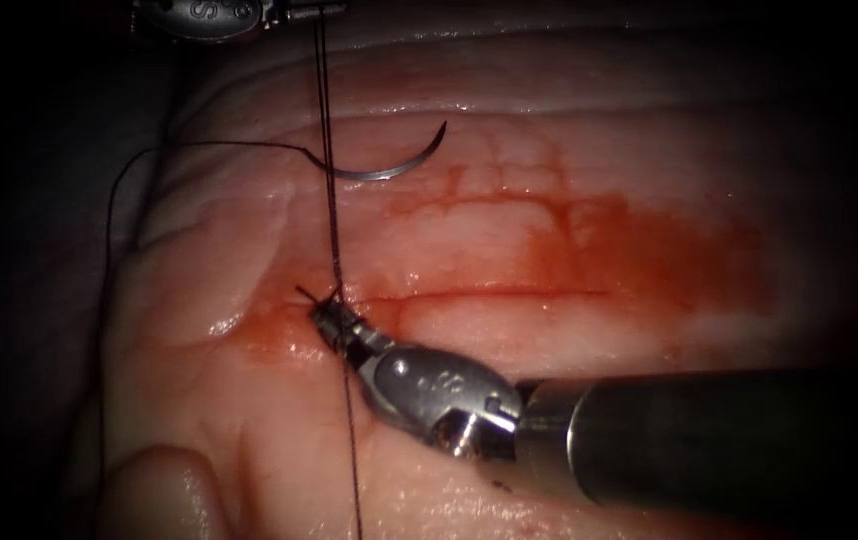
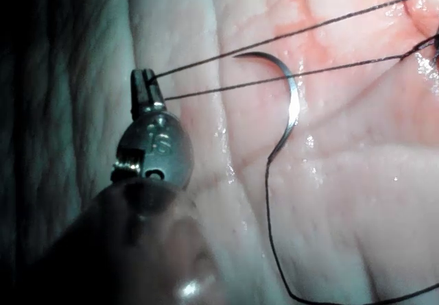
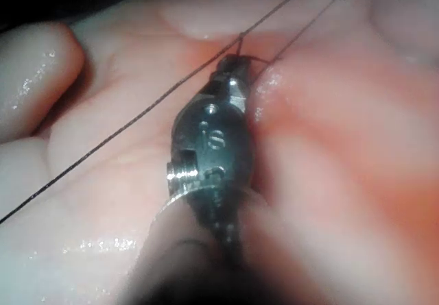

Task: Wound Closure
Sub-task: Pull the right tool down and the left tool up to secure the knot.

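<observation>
The tissue (image 1: 509, 150) has a horizontal cut (image 1: 509, 294) ringed by red fluid. At the cut's left end, my right tool (image 1: 327, 312) (image 3: 230, 66) has its jaws shut on the thread beside a knot with a short tail. Two strands of thread (image 1: 327, 150) (image 2: 274, 79) run taut from there up to my left tool (image 1: 321, 12) (image 2: 143, 84), whose jaws are shut on them. The curved needle (image 1: 389, 165) (image 2: 288, 96) lies free on the tissue beyond the cut's left end, held by neither tool and not in the tissue.
From the needle's blunt end, slack thread (image 1: 114, 220) loops left and down off the tissue's left edge. One of the two strands from the left tool runs on past the knot toward the near edge, passing under the right tool. A rounded fold of tissue (image 1: 164, 490) lies at the lower left.
</observation>
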Motion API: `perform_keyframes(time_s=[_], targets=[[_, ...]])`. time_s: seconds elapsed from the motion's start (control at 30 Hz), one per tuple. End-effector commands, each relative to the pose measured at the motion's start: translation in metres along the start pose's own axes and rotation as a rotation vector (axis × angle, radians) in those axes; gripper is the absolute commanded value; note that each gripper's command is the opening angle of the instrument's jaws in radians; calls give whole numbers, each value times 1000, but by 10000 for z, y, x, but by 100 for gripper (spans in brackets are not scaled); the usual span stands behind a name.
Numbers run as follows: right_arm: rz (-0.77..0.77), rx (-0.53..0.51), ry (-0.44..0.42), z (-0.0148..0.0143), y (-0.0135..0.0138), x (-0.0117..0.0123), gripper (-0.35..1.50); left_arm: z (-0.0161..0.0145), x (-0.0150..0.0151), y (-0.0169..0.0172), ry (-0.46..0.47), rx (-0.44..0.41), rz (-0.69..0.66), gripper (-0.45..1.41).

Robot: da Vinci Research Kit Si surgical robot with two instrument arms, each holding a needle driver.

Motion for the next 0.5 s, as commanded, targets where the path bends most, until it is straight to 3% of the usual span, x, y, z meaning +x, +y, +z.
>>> perform_keyframes(time_s=[0.03,0.27,0.5], targets=[[3,6,-10,-4,-10,0,-35,6,-2,-3,-3,13,-2,-45],[11,20,-24,-14,-18,14,-35,0,-1,-1,-5,20,-3,-45],[-9,51,-51,-19,-20,1,-35,-2,1,-12,9,25,-16,-45]])
